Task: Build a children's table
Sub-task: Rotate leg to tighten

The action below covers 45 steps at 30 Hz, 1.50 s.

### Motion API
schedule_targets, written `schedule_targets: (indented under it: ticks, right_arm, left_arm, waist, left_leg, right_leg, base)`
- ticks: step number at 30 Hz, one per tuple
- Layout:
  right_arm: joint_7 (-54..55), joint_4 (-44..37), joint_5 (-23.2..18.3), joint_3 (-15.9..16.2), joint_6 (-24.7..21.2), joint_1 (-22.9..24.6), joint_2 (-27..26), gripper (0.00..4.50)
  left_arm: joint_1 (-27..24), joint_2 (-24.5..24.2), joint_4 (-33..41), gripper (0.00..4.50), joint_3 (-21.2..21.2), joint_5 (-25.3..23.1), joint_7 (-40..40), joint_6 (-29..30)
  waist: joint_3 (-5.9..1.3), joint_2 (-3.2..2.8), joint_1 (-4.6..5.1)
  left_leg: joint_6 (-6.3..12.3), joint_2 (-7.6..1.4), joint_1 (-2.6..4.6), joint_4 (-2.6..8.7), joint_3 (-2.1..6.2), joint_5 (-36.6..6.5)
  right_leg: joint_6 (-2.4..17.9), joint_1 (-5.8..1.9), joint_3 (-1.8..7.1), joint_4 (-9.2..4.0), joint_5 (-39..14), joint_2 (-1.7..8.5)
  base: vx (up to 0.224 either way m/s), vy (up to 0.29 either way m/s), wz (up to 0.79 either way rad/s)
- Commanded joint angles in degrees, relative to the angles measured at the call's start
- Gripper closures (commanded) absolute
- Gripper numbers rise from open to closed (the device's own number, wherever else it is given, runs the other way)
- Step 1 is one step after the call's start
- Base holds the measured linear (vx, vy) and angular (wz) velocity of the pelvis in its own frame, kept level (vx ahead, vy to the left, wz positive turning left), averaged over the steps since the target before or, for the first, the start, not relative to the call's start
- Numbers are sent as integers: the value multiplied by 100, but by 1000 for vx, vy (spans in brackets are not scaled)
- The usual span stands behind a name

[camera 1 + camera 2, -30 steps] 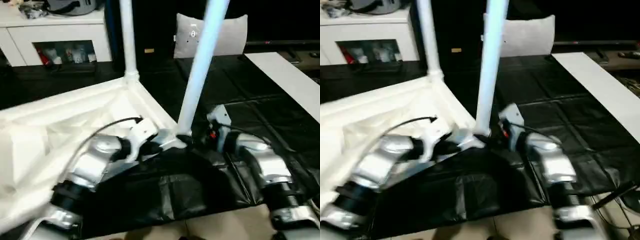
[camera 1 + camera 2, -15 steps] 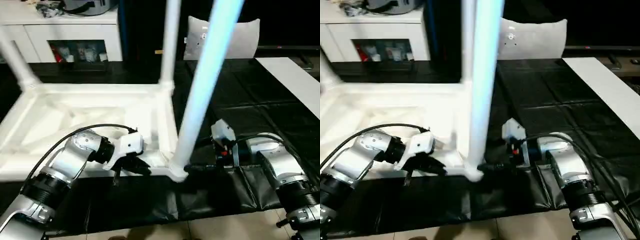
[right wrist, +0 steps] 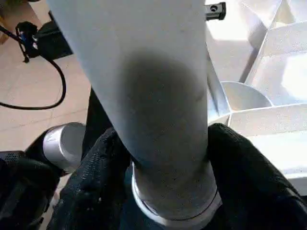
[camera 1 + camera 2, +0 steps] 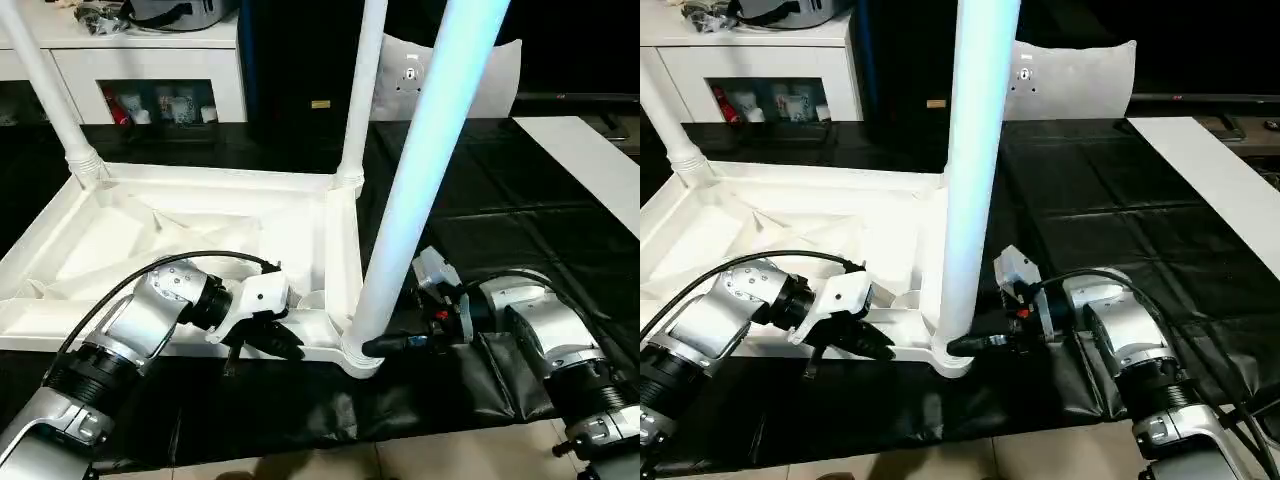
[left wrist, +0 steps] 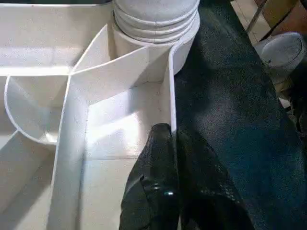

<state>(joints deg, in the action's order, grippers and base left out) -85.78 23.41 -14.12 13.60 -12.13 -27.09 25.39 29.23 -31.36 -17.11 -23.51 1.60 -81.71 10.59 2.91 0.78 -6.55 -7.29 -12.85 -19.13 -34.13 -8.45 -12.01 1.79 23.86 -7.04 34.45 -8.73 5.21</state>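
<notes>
The children's table lies upside down on the black mat, its white tabletop [image 4: 190,225] showing the ribbed underside. Three white legs stand in corner sockets: far left [image 4: 50,90], far right [image 4: 360,90] and near right [image 4: 425,170]. My left gripper [image 4: 272,340] is shut on the tabletop's near rim [image 5: 170,96], close to the near right socket, with one black finger [image 5: 160,148] on each side of the wall. My right gripper [image 4: 385,345] clasps the near right leg [image 3: 153,96] just above its flared base, its fingers [image 3: 242,177] pressed on both sides.
A white cabinet [image 4: 150,70] stands at the back left, with a white cushion [image 4: 485,70] behind the legs. A long white board [image 4: 590,165] lies on the mat [image 4: 500,220] at the right. Tiled floor [image 4: 450,455] begins at the mat's near edge.
The table has turned on the mat, so its near rim has levelled. My right gripper's fingers have closed in on the near right leg. The left gripper keeps its hold on the rim.
</notes>
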Motion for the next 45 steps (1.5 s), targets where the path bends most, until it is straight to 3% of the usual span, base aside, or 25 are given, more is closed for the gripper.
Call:
schedule_targets:
  ticks: [1, 6, 7, 11, 13, 15, 16, 18, 20, 22, 23, 24, 26, 28, 30, 34, 37, 40, 45]
  right_arm:
    - [-92, -164, -131, -8, -102, -60, 17, 221]
    - [362, -452, -389, -204, -508, 115, -224, 243]
    - [736, -465, -336, -262, -562, 138, -379, 244]
    - [1957, -213, 32, -424, -510, 31, -817, 248]
    - [2664, 7, 217, -547, -474, -83, -1067, 249]
    - [3645, 230, 370, -725, -541, -247, -1471, 251]
    - [3788, 234, 404, -729, -557, -262, -1529, 252]
    - [4226, 283, 524, -754, -623, -319, -1684, 253]
    - [4871, 409, 586, -871, -739, -437, -1989, 253]
    - [4867, 445, 607, -867, -558, -448, -2075, 253]
    - [4813, 456, 619, -859, -440, -440, -2096, 199]
    - [4838, 469, 733, -829, -222, -428, -2087, 185]
    - [4787, 432, 664, -870, -230, -406, -2097, 183]
    - [4816, 396, 614, -935, -224, -395, -2087, 163]
    - [4730, 321, 542, -988, -172, -362, -2012, 142]
    - [4562, 221, 459, -1082, -191, -301, -1873, 105]
    - [4169, 144, 423, -1071, -138, -229, -1638, 76]
    - [3467, 58, 383, -931, 1, -146, -1241, 53]
    - [2239, -1, 232, -789, 37, -124, -548, 8]
  left_arm:
    - [91, 52, 75, 450, -120, 100, -243, -141]
    - [34, 192, 28, 450, 22, 93, 140, 38]
    - [30, 304, 47, 450, 116, 79, 443, 271]
    - [77, 695, 74, 450, 415, 10, 1390, 758]
    - [109, 950, 132, 450, 597, 18, 1889, 1081]
    - [139, 1413, 306, 450, 843, 1, 2688, 1629]
    - [142, 1491, 338, 450, 869, -10, 2813, 1696]
    - [155, 1701, 389, 450, 925, -84, 3179, 1821]
    - [172, 2073, 431, 450, 1002, -203, 3752, 1960]
    - [154, 2199, 468, 450, 995, -263, 3908, 1991]
    - [141, 2237, 494, 450, 989, -278, 3946, 2010]
    - [120, 2276, 548, 450, 980, -297, 3973, 2068]
    - [111, 2244, 573, 450, 960, -323, 3961, 2063]
    - [112, 2203, 583, 450, 954, -326, 3974, 2070]
    - [131, 2075, 564, 450, 987, -318, 3955, 2044]
    - [112, 1922, 582, 450, 981, -292, 3837, 1971]
    - [58, 1724, 613, 450, 931, -233, 3549, 1877]
    - [2, 1450, 608, 450, 816, -148, 3048, 1671]
    - [-21, 860, 480, 450, 502, -62, 1937, 1139]
  waist:
    - [-386, 44, 31]
    - [-381, 43, 26]
    - [-377, 17, 29]
    - [-351, 31, 83]
    - [-353, 33, 147]
    - [-359, 41, 249]
    - [-364, 41, 300]
    - [-399, 50, 379]
    - [-417, 46, 404]
    - [-443, 41, 387]
    - [-448, 42, 377]
    - [-463, 79, 365]
    - [-496, 51, 342]
    - [-489, 47, 348]
    - [-458, 46, 350]
    - [-438, 45, 342]
    - [-438, 41, 334]
    - [-438, 48, 310]
    - [-422, 37, 247]
  left_leg:
    - [372, -17, -76, 398, -119, -786]
    - [340, -11, -85, 402, -119, -783]
    - [318, -11, -76, 403, -120, -824]
    - [193, 44, -53, 396, -117, -1028]
    - [72, 48, -76, 392, -110, -998]
    - [30, 59, -147, 397, -80, -977]
    - [53, 71, -119, 385, -78, -1017]
    - [196, 70, -147, 376, -81, -858]
    - [301, 59, -149, 364, -97, -627]
    - [367, 57, -142, 348, -111, -432]
    - [405, 55, -153, 349, -111, -366]
    - [482, 46, -167, 341, -113, -181]
    - [610, 41, -182, 313, -104, 104]
    - [702, 43, -195, 301, -108, 229]
    - [762, 38, -181, 309, -127, 3]
    - [641, 38, -172, 325, -133, -279]
    - [607, 35, -177, 327, -128, -329]
    - [647, 29, -178, 316, -130, -329]
    - [665, 28, -154, 321, -129, -542]
  right_leg:
    - [795, -390, 303, -415, -2046, 270]
    - [757, -394, 301, -424, -2067, 267]
    - [740, -381, 302, -429, -2126, 271]
    - [444, -355, 253, -542, -2798, 261]
    - [372, -359, 233, -541, -2905, 264]
    - [297, -412, 195, -535, -2954, 265]
    - [285, -385, 187, -574, -2961, 263]
    - [415, -405, 221, -522, -2531, 248]
    - [605, -393, 253, -472, -2074, 241]
    - [805, -404, 265, -420, -1684, 244]
    - [838, -414, 271, -402, -1550, 242]
    - [929, -422, 285, -355, -1199, 234]
    - [1139, -430, 298, -262, -598, 234]
    - [1227, -416, 299, -240, -362, 222]
    - [1258, -407, 296, -281, -588, 235]
    - [1107, -407, 298, -339, -1055, 246]
    - [1031, -408, 300, -342, -1118, 242]
    - [1050, -409, 304, -325, -1041, 242]
    - [1004, -388, 299, -362, -1347, 243]
  base:
    - [0, 0, 0]
    - [0, 0, 0]
    - [0, 0, 0]
    - [0, 0, 0]
    - [0, 0, 0]
    - [0, 0, 0]
    - [0, 0, 0]
    - [0, 0, 0]
    - [0, 0, 0]
    - [0, 0, 0]
    - [0, 0, 0]
    - [0, 0, 0]
    - [0, 0, 0]
    - [0, 0, 0]
    - [0, 0, 0]
    - [0, 0, 0]
    - [0, 0, 0]
    - [0, 0, 0]
    - [0, 0, 0]
